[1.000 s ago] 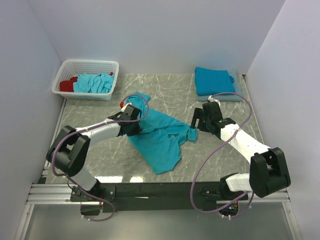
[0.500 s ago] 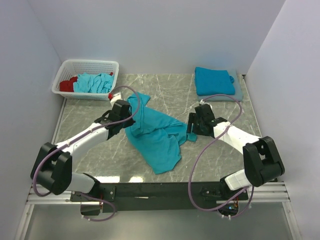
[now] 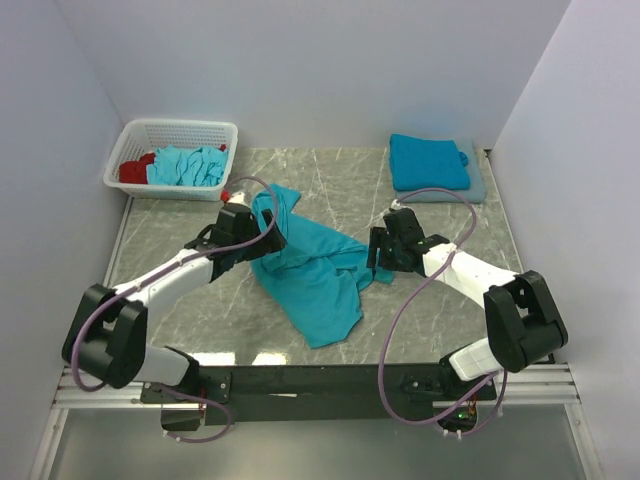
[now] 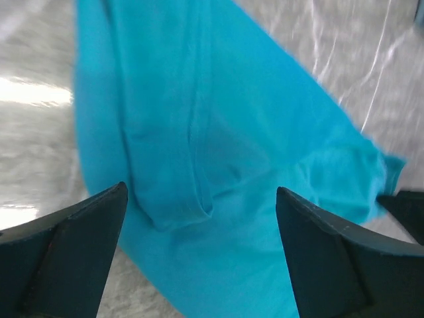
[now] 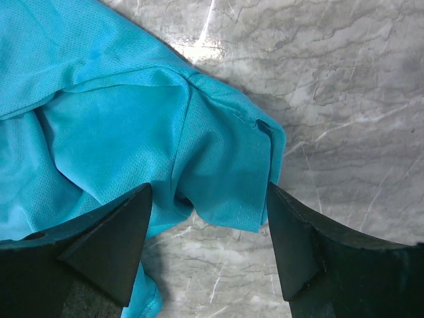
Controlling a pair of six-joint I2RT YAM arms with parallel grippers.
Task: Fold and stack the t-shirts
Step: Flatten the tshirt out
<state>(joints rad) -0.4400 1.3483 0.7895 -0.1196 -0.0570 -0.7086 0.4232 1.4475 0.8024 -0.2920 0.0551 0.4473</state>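
A crumpled turquoise t-shirt lies spread in the middle of the marble table. My left gripper hovers over its back left part, open, with nothing between the fingers; the left wrist view shows the t-shirt below the left gripper. My right gripper is open at the shirt's right sleeve, and the right gripper has a finger on each side of it without pinching. A folded teal t-shirt lies at the back right.
A white lattice basket at the back left holds more teal shirts and a red cloth. A grey-blue folded cloth lies under the folded t-shirt. White walls close in the table on three sides.
My left gripper was shut on the shirt and has opened, letting the cloth go after carrying it toward the back left. My right gripper moved left onto the sleeve.
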